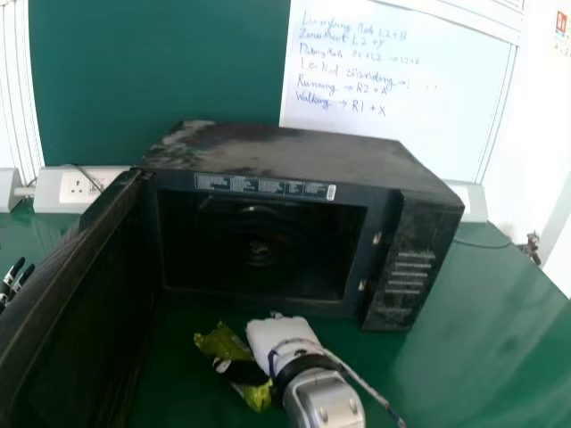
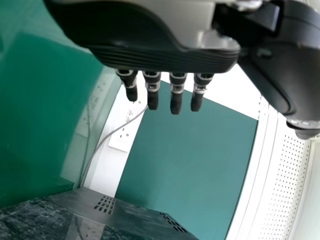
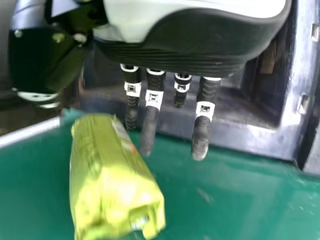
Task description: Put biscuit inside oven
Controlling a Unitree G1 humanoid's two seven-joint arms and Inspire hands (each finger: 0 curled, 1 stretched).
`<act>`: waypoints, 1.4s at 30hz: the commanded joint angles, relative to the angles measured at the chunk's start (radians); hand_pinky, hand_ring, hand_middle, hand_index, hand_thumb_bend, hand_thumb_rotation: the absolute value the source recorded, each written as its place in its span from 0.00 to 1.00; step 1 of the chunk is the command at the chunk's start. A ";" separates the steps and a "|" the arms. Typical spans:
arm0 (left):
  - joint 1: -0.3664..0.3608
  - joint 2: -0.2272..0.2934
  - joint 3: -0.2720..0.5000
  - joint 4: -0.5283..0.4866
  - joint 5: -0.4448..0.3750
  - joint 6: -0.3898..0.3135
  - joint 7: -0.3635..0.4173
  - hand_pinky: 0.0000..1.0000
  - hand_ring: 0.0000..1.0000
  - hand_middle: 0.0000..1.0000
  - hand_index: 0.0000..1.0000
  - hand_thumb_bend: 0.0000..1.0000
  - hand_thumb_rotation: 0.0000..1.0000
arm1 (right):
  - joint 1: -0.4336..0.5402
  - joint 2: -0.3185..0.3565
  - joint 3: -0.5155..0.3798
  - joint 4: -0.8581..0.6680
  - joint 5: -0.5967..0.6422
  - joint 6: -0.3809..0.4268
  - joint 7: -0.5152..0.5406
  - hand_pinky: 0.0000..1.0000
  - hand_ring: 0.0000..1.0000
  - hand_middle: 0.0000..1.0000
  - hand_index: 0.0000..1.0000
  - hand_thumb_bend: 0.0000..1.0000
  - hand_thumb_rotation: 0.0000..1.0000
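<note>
The black oven (image 1: 410,267) stands on the green table, its door (image 1: 67,294) swung wide at the left and its cavity uncovered. In front of the opening my right hand (image 1: 281,337) is above the table, beside the yellow-green biscuit packet (image 1: 259,397), part of which it hides. In the right wrist view the biscuit packet (image 3: 107,175) lies near the straight fingers of my right hand (image 3: 200,125), which are not curled round it. At the far left edge are the fingertips of my left hand (image 1: 11,283); in the left wrist view my left hand (image 2: 175,90) has its fingers extended, holding nothing.
A wall socket (image 1: 80,187) with a cable is behind the oven at the left. A whiteboard (image 1: 393,89) with handwriting stands behind it. The green table (image 1: 500,312) extends to the oven's right.
</note>
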 commanded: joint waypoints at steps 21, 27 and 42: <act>0.000 0.003 -0.001 -0.009 0.002 -0.003 0.005 0.79 0.85 0.86 0.90 0.91 0.75 | 0.008 -0.021 0.032 0.004 0.026 0.033 -0.021 0.33 0.44 0.49 0.75 0.56 0.00; 0.000 0.001 -0.004 -0.012 0.004 -0.002 0.012 0.79 0.84 0.85 0.89 0.90 0.75 | -0.009 -0.016 0.034 -0.007 0.013 0.019 0.053 0.30 0.40 0.53 0.77 0.70 0.08; 0.005 -0.003 -0.012 -0.028 0.012 -0.003 0.018 0.79 0.85 0.86 0.90 0.90 0.77 | 0.015 -0.013 0.056 -0.026 -0.038 -0.018 0.048 0.62 0.71 0.79 0.81 0.85 0.18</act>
